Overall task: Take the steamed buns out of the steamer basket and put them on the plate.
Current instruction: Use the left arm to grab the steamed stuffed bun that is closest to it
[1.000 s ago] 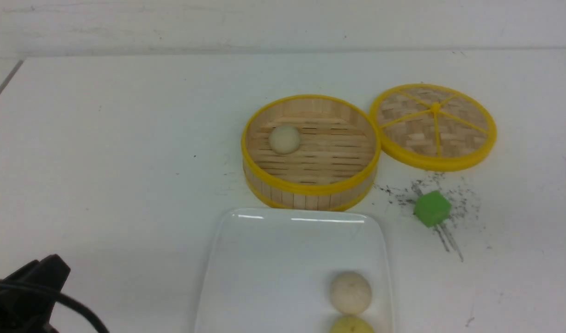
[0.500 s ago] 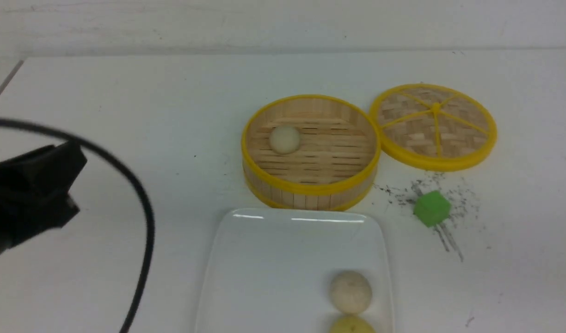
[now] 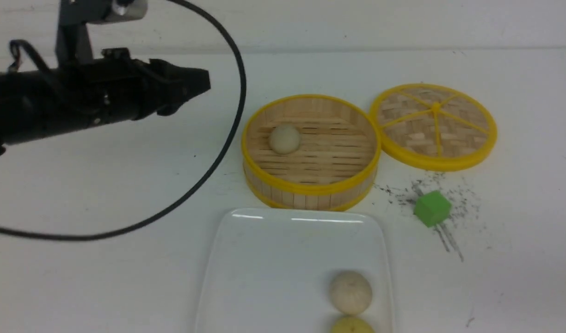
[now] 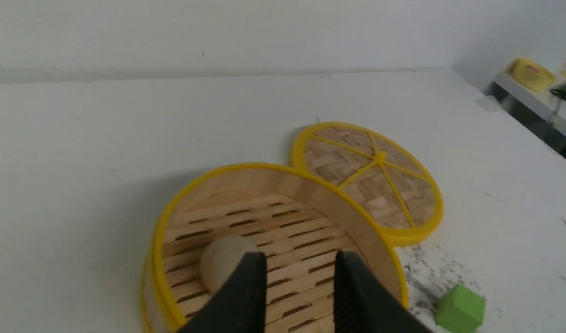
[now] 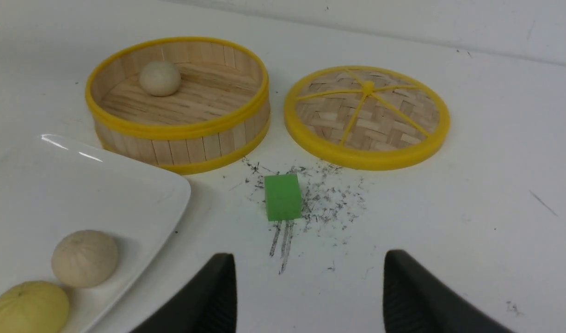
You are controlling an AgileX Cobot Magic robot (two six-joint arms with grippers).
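front view: off-white round dough bun [image 3: 284, 138] in bamboo steamer basket [image 3: 306, 196], mid-worktop [image 3: 102, 286]; glossy white plate [image 3: 264, 268] at near edge. left jaws apart, empty; right jaws wide, empty. risk: left jaws clip basket wall, bun rolls.

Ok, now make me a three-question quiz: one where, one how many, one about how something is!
1. The lid of the steamer basket is: A on it; B lying flat beside it; C standing on its edge.
2. Buns on the plate: A one; B two; C three.
3. The green cube is: A in the basket; B on the plate; C on the table.
Answers: B, the lid lies flat next to the basket; B, an off-white bun and a yellow bun; C, it sits on the table near the lid.
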